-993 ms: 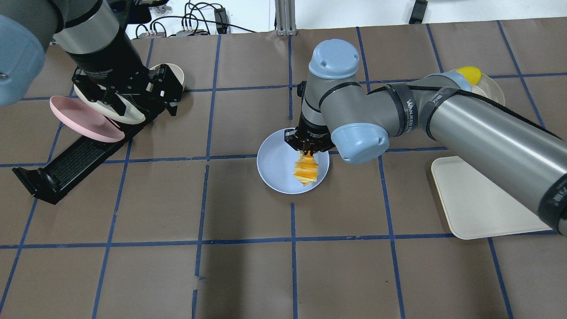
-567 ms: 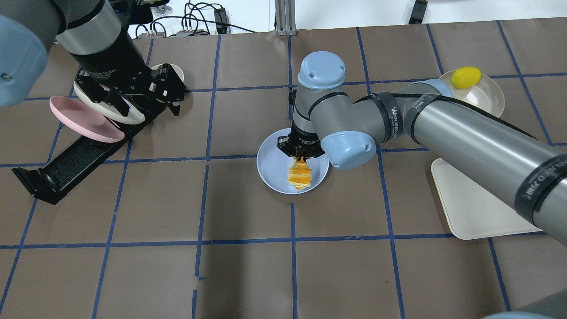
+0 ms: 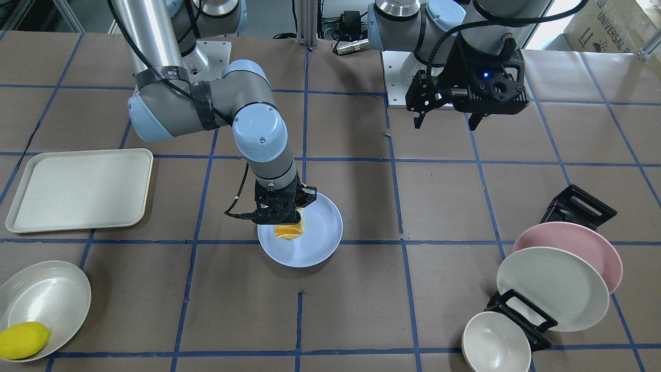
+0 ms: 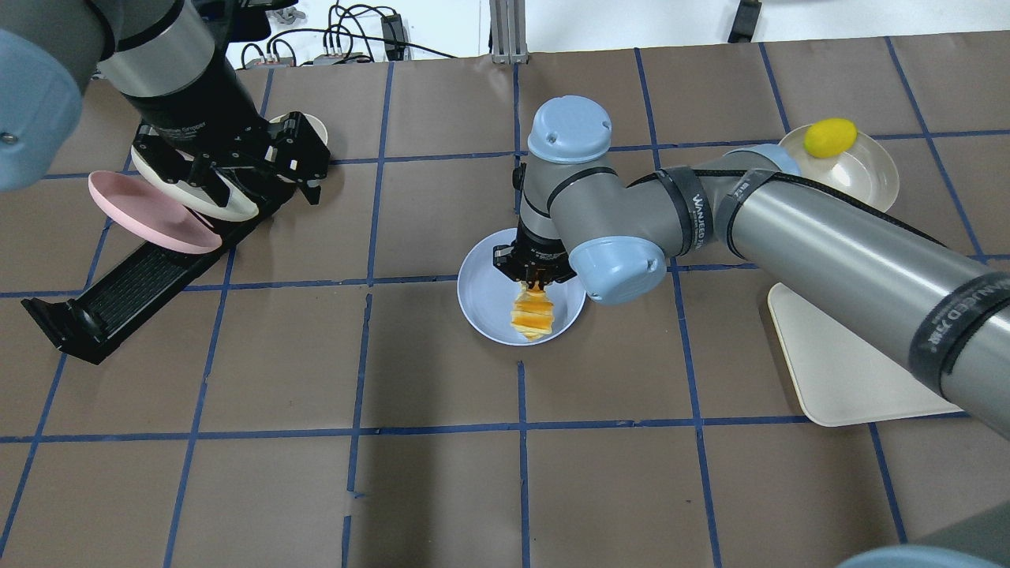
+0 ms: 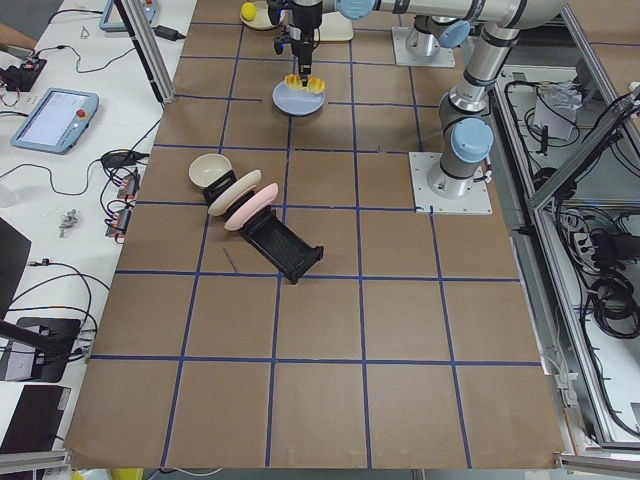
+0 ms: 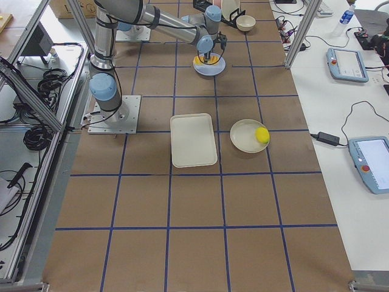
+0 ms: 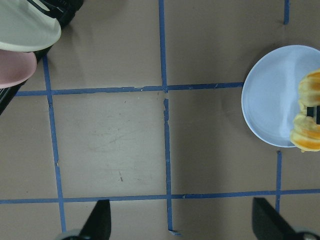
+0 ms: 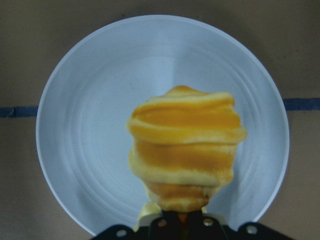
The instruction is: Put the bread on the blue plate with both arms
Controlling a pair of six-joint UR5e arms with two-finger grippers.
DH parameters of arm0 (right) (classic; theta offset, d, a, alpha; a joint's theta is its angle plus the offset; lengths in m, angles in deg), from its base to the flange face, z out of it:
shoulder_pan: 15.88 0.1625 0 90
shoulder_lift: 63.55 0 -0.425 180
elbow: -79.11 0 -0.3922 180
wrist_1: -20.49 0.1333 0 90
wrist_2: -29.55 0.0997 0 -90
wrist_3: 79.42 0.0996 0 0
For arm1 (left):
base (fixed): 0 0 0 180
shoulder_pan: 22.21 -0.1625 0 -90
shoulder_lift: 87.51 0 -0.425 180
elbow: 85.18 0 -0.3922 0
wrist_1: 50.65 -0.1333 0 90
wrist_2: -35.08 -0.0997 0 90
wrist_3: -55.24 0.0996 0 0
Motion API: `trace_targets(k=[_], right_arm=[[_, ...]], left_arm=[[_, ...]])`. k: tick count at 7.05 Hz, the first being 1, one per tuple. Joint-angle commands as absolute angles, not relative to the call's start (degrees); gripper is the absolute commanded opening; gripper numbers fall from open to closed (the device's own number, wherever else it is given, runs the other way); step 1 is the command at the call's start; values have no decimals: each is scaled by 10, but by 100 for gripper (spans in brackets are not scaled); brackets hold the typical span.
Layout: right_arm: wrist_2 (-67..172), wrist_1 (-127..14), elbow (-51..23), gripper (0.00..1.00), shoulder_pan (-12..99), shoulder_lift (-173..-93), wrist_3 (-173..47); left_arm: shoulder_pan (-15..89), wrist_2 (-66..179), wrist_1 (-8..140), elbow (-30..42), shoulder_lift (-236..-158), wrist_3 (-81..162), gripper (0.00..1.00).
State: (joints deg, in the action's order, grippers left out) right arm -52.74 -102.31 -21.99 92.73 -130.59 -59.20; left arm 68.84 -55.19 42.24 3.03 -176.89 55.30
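The bread, ribbed orange and cream, is over the pale blue plate at mid table. My right gripper is shut on the bread and points down at the plate. I cannot tell whether the bread touches the plate. In the right wrist view the bread hangs over the plate. In the front view the bread is partly hidden under the right gripper. My left gripper is open and empty, up in the air near the dish rack, well away from the plate.
A black dish rack at the far left holds a pink plate, a cream-white plate and a small bowl. A cream tray lies at the right. A bowl with a yellow lemon is behind it.
My right arm has moved a little left with the bread, bringing it further over the plate, then nearly stopped. The left arm has not moved.
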Motion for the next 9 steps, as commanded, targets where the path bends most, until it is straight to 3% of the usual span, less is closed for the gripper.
trace_targets(k=[1,3,7,9], right_arm=[[-527,-1024,-228,71,927,-1305,-591],[-527,-1033,-236,91,927,-1305,-583],[-528,-1032,-222,99,918,-1316,-567],[-538,-1026,-193,100,882,-1363,-597]], left_arm=[[688,-553,422,31,-1768,552,100],[688,-552,422,30,-1766,552,100],[688,-552,421,24,-1769,552,100],[688,-552,418,18,-1770,552,100]])
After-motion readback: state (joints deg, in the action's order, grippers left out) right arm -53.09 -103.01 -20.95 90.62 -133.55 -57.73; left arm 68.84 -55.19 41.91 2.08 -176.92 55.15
